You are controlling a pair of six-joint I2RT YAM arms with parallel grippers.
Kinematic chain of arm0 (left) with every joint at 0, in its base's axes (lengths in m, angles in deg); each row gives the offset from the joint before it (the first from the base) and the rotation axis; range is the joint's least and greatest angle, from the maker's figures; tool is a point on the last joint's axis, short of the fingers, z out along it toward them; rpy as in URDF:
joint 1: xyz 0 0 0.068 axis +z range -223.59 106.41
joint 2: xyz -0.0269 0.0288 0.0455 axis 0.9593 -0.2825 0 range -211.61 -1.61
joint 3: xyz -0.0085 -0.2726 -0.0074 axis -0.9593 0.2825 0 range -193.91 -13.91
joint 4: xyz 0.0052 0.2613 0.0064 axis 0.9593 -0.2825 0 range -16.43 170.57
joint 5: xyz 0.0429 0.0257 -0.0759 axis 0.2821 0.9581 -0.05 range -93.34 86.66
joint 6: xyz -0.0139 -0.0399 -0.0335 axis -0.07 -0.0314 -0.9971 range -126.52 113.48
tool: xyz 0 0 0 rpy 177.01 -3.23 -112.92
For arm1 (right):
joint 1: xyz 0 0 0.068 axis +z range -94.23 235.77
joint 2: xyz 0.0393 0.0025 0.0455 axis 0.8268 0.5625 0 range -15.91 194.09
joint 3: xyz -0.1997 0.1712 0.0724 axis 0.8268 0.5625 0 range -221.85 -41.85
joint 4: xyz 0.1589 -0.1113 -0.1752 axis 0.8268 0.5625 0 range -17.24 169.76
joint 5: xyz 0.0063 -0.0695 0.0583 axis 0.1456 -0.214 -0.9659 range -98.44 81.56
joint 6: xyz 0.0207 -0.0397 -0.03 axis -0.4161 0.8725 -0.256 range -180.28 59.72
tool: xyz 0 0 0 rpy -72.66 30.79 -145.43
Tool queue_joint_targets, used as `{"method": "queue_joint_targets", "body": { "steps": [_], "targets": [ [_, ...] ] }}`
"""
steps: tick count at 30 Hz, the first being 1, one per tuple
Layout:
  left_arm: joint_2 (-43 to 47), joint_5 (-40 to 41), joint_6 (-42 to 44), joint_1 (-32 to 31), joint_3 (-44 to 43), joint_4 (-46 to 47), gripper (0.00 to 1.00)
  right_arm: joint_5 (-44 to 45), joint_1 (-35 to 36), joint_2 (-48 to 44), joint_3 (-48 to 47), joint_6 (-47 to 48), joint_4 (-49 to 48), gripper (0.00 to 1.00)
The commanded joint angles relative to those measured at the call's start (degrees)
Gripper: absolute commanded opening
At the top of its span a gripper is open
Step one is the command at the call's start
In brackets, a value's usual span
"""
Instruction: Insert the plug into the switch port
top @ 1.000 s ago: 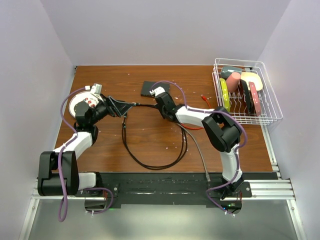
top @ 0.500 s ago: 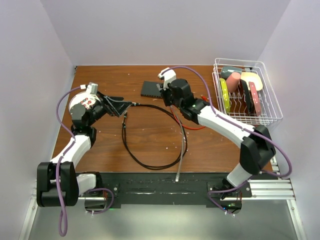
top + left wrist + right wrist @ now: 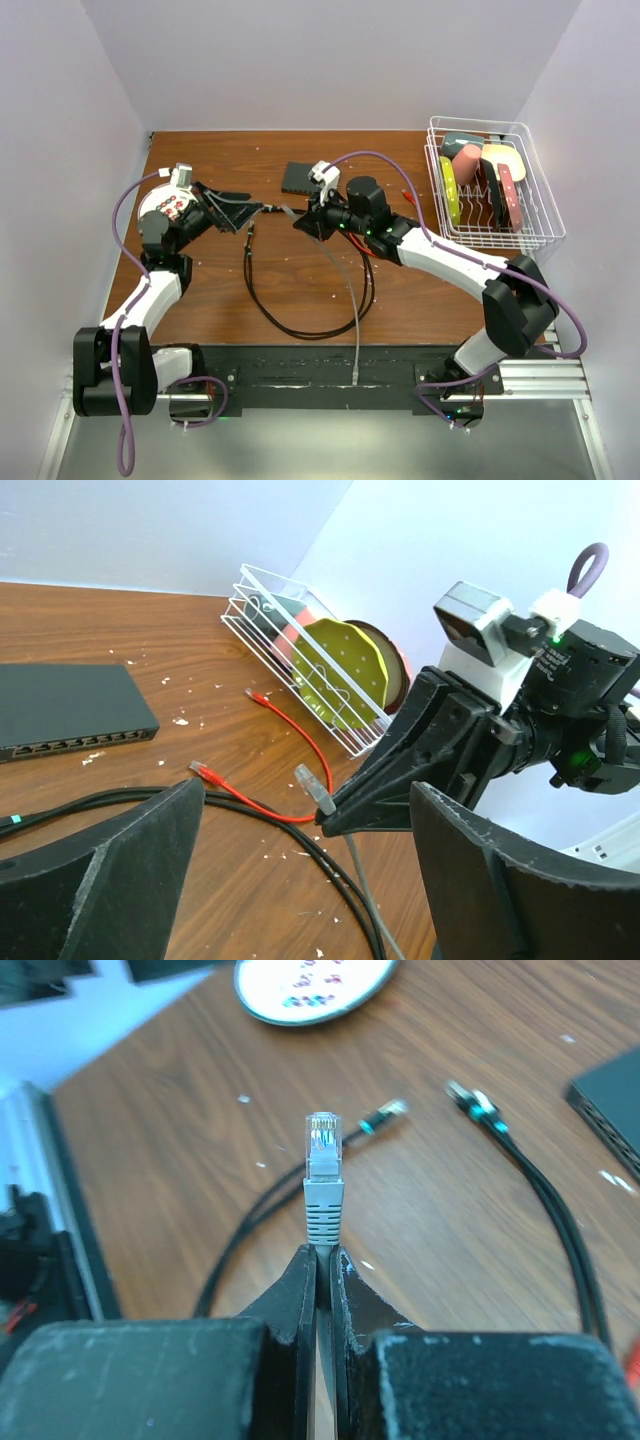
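While pinching plug (image 3: pixel 323 1160) aloft in right gripper (image 3: pixel 322 1252) | left gripper (image 3: pixel 305 800) spread, empty | yet to reach and enter switch port (image 3: pixel 80 743).

My top camera looks down from high behind the near edge over the whole table (image 3: pixel 210 300). My left wrist camera faces the right gripper (image 3: pixel 325 818) from low down. My right wrist camera sits close behind the plug (image 3: pixel 323 1155). All three show the black box (image 3: pixel 300 177).

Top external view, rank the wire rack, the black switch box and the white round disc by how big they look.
1. wire rack, clearly largest.
2-3. black switch box and white round disc: about alike; the left arm hides part of the disc, so unranked.
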Motion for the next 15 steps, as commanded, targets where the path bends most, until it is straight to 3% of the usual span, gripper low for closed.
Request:
{"method": "queue_joint_targets", "body": {
  "steps": [1,15],
  "targets": [
    [0.6,-0.7,-1.4,-0.9,-1.4,2.9,0.86,-5.2,0.8,-3.1,-0.5,-3.2,-5.3,0.00],
    [-3.4,-0.6,0.6,-7.8,-4.3,2.5,0.68,-5.6,2.2,-4.6,-0.5,-5.6,-6.7,0.00]
  ]
}}
